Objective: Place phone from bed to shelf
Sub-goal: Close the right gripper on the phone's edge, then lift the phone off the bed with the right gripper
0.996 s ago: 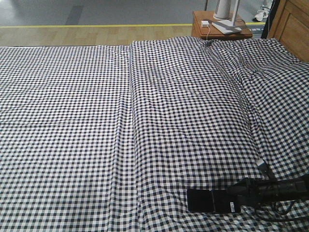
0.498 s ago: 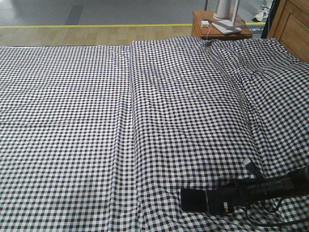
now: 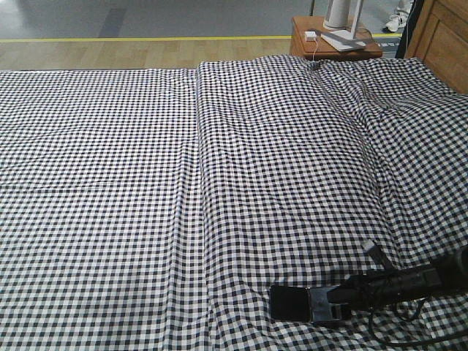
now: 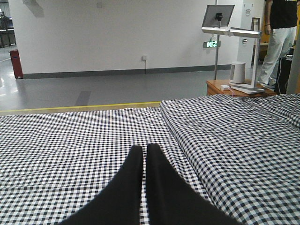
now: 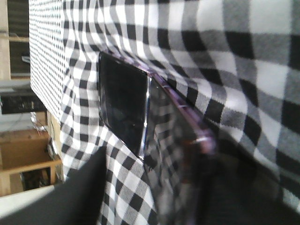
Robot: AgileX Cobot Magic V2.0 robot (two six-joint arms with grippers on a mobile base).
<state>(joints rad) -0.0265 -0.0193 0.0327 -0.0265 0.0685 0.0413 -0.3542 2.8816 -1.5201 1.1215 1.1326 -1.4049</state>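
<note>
- Phone (image 3: pixel 287 302) lies flat on the near right of the checked bed (image 3: pixel 146 183), right gripper (image 3: pixel 320 306) at its end; whether it pinches cannot be told.
- Left gripper (image 4: pixel 143 161) hovers over the sheet, fingers pressed together.
- Wooden nightstand (image 3: pixel 301 48) stands beyond.

My left gripper (image 4: pixel 142 152) points toward the far side, jaws pressed together. My right arm (image 3: pixel 413 280) enters low from the near right, reaching left. The jaws of the right gripper (image 3: pixel 316 307) are at the end of the phone; whether they pinch it cannot be told.
</note>
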